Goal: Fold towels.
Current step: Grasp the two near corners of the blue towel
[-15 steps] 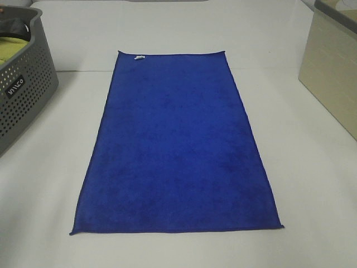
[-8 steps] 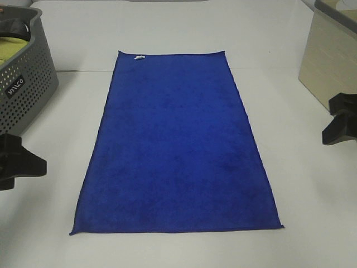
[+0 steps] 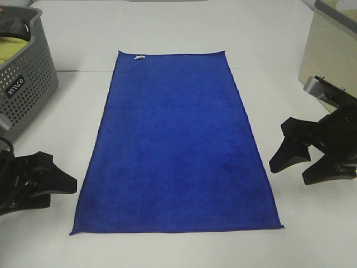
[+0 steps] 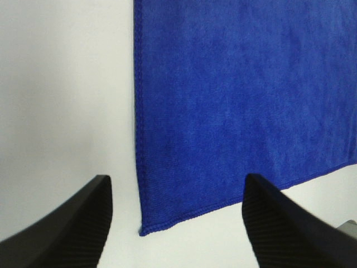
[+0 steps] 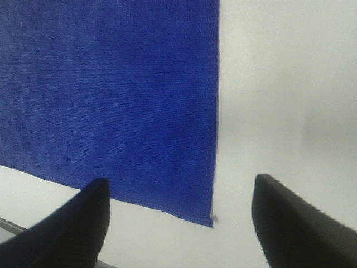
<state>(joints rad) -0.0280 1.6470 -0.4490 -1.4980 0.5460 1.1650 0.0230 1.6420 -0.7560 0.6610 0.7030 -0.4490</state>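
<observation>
A blue towel [image 3: 175,142] lies flat and spread out on the white table [image 3: 167,28], long side running away from me, with a small white tag [image 3: 138,57] at its far left corner. My left gripper [image 3: 58,192] is open and empty, just left of the towel's near left corner [image 4: 144,230]. My right gripper [image 3: 291,170] is open and empty, just right of the towel's right edge, near its near right corner [image 5: 211,222]. Neither gripper touches the towel.
A grey perforated basket [image 3: 25,89] holding other cloth stands at the far left. A beige box [image 3: 332,67] stands at the far right. The table's white top runs on below the towel.
Both arms have come in from the sides toward the towel's near corners, from out of view a second ago. The towel has not moved.
</observation>
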